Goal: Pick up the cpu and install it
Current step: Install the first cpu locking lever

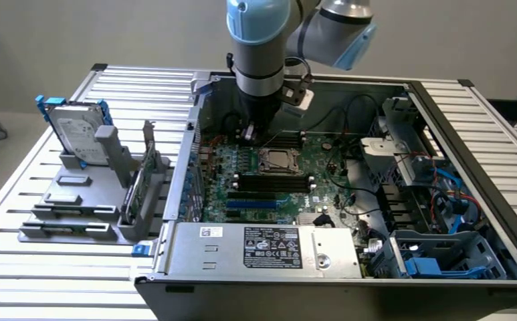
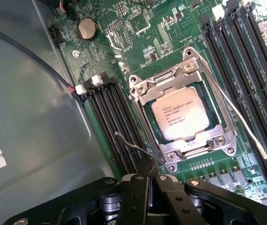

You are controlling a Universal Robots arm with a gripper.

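**Shut gripper beside the socket — cpu seated inside**

Closest in the wrist view, the gripper (image 2: 147, 169) is seen with its two black fingers pressed together and nothing visibly clamped between them. Just beside the tips the bent end of a thin wire lever (image 2: 129, 144) is found; whether it is touched cannot be told. Beyond it the cpu (image 2: 182, 117) is seen lying flat inside the metal-framed socket (image 2: 146, 95), silvery top up — dark memory slots (image 2: 110, 115) are ranged on either side. Farther off, a coin cell (image 2: 87, 29) is set in the green board. In the exterior view the arm (image 1: 258, 60) is seen reaching down into the open computer case (image 1: 330, 301), and a hard drive (image 1: 75, 130) is stood upright outside it, on the exterior view's left.
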